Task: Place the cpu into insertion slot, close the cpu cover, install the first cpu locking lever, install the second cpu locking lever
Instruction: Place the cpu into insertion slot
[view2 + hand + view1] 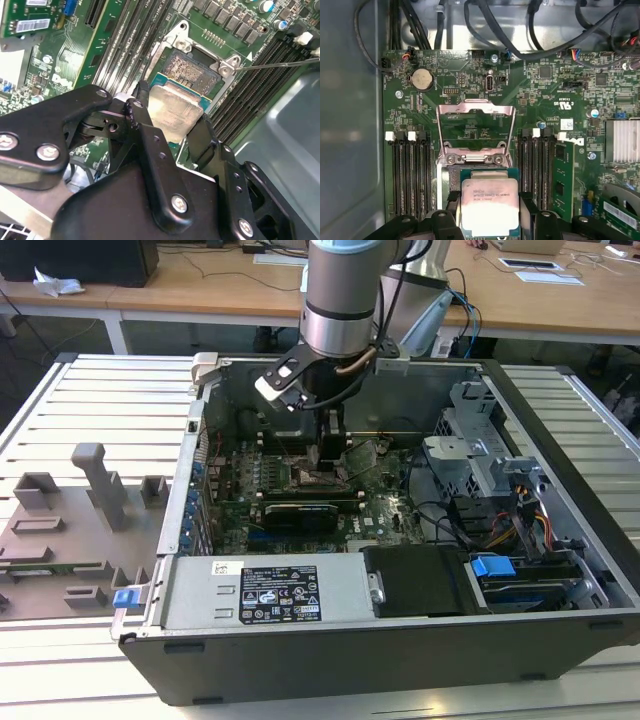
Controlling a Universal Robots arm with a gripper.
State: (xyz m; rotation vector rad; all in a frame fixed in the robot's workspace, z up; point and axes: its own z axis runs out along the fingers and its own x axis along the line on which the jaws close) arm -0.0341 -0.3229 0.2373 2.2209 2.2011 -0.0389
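Note:
My gripper is shut on the cpu, a silver-topped square chip on a green carrier, with one black finger on each side. In the second wrist view the cpu hangs tilted just over the near edge of the insertion slot, whose dark pin field is still exposed. The cpu cover, a thin silvery frame, stands swung open beyond the slot's hinge. A thin locking lever rod sticks out beside the slot. In the exterior view the gripper reaches down into the computer case over the motherboard.
Black memory slots flank the socket on both sides, one holding a green memory stick. Cables run along the board's far edge. A heat sink, the case wall, power supply and drive cage surround the board.

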